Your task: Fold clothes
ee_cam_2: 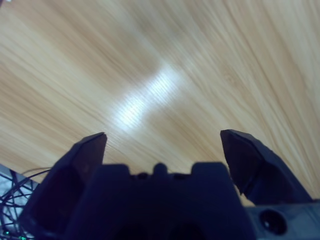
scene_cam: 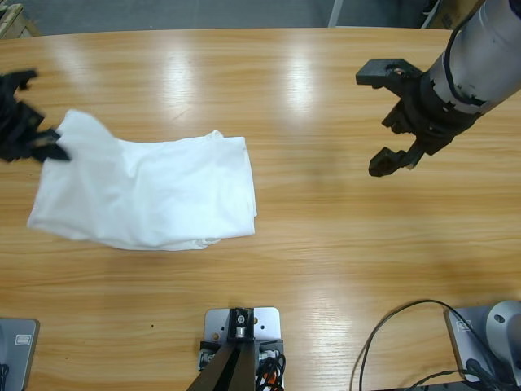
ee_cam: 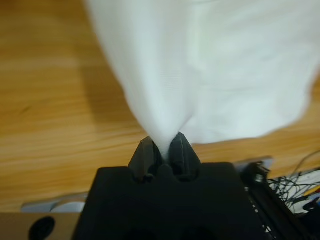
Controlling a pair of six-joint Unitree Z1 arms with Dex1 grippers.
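Our left gripper (ee_cam: 164,150) pinches only the shirt's (scene_cam: 155,195) corner, so it could slip free; our right gripper (scene_cam: 389,120) hangs spread wide.

Legible text, labels, brands, numbers, signs: none; the white T-shirt (scene_cam: 155,191) near the left edge of the table (scene_cam: 326,244) shows only plain cloth, no lettering or label readable in the high view or the left wrist view; the table surface carries no markings; the black gripper bodies in both wrist views bear no readable print.
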